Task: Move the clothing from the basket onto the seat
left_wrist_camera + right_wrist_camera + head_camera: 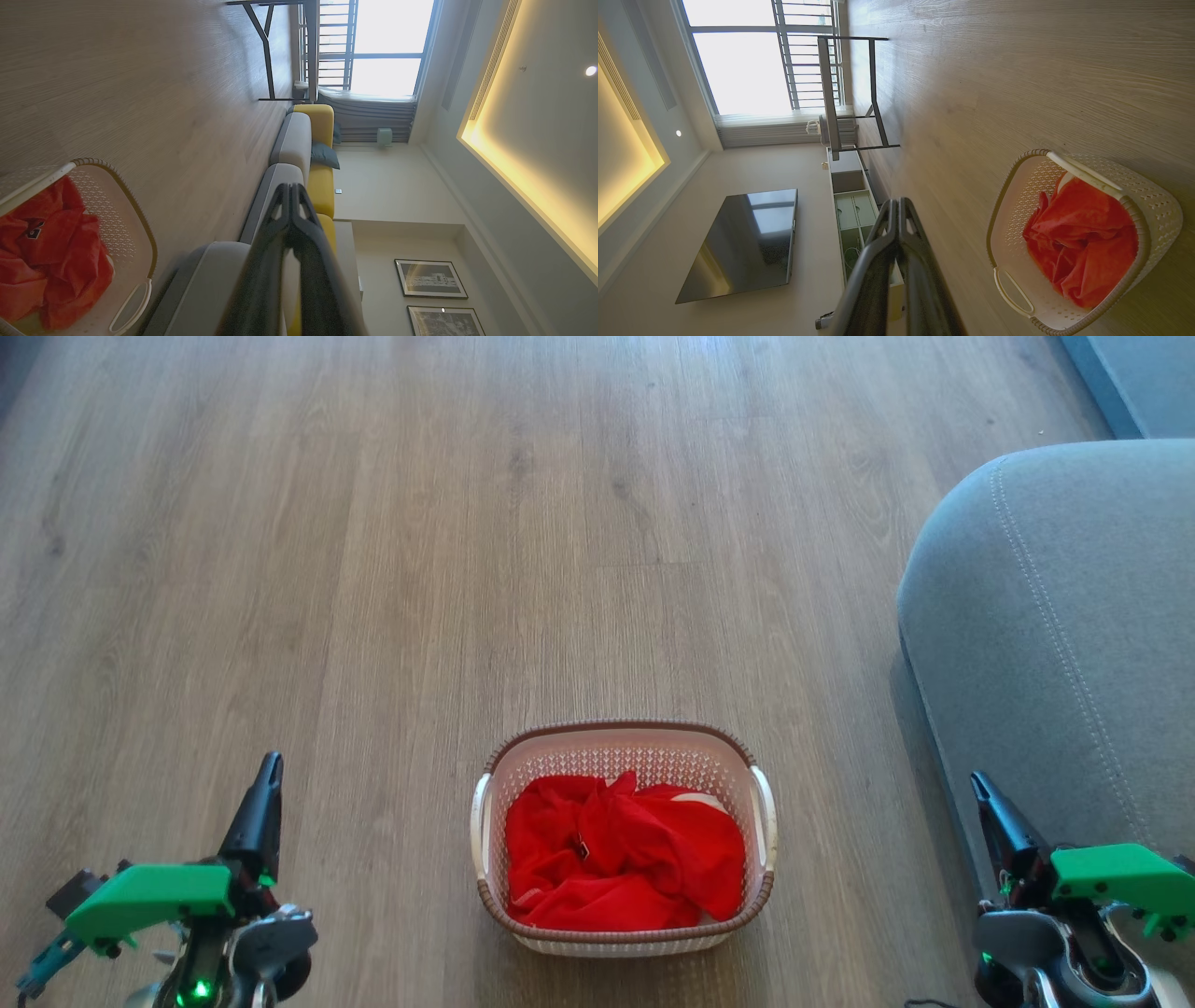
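Head view: a pale wood plank floor (373,569) covers most of the frame. The basket (620,726) stands on it at lower centre. The clothing (621,863) lies bunched inside, red with a sliver of white at its upper right. A small dark tag (581,847) sits on the red cloth, too small to read. The seat (1055,635), grey with a double pale seam, takes the right edge, well apart from the basket. The left tool (271,763) at lower left and the right tool (976,782) at lower right both have their fingers pressed together, holding nothing.

Left wrist view: the room appears turned on its side. The left tool's fingers meet at lower middle. The basket with the clothing is at lower left, and a dark print on the cloth cannot be read. A grey and yellow sofa (322,182) runs up the centre. A window (387,46) is at the top and two framed pictures (430,277) are at lower right.

Right wrist view: the right tool's fingers are closed at bottom centre. The basket and clothing sit on the floor at lower right. A dark television (747,242) is at lower left, with a low cabinet (852,210) beside it. A dark-framed desk (830,98) stands above them, near the window.
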Robot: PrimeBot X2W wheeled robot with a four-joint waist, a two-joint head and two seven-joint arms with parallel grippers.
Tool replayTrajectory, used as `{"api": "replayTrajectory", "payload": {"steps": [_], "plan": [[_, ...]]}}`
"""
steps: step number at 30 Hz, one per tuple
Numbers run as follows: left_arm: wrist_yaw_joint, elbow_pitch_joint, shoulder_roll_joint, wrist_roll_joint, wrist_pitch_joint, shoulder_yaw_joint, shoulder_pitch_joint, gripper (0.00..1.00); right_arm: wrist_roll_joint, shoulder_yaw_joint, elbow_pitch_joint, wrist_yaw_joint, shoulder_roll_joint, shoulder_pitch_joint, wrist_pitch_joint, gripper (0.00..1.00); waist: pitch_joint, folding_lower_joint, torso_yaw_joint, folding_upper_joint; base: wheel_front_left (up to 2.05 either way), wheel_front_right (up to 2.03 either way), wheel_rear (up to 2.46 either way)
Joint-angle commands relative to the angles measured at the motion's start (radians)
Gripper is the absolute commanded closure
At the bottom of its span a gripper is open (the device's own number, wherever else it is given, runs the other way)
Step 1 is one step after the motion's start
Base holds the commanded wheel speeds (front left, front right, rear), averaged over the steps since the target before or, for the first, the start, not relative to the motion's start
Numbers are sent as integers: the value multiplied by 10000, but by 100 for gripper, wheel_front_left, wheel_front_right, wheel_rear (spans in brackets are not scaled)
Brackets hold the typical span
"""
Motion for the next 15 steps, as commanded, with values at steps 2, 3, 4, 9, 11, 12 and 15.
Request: {"api": "replayTrajectory", "payload": {"steps": [2,3,4,9,11,12,15], "plan": [[-67,-342,49,-43,70,355,-554,100,60,176,-407,69,-56,-505,74,100,0,0,0,0,0,0,0],[-67,-342,49,-43,70,355,-554,100,60,176,-407,69,-56,-505,74,100,0,0,0,0,0,0,0],[-67,-342,49,-43,70,355,-554,100,60,176,-407,69,-56,-505,74,100,0,0,0,0,0,0,0],[-67,-342,49,-43,70,355,-554,100,60,176,-407,69,-56,-505,74,100,0,0,0,0,0,0,0],[-67,-342,49,-43,70,355,-554,100,60,176,-407,69,-56,-505,74,100,0,0,0,0,0,0,0],[-67,-342,49,-43,70,355,-554,100,60,176,-407,69,-56,-505,74,100,0,0,0,0,0,0,0],[-67,-342,49,-43,70,355,-554,100,60,176,-407,69,-56,-505,74,100,0,0,0,0,0,0,0]]}}
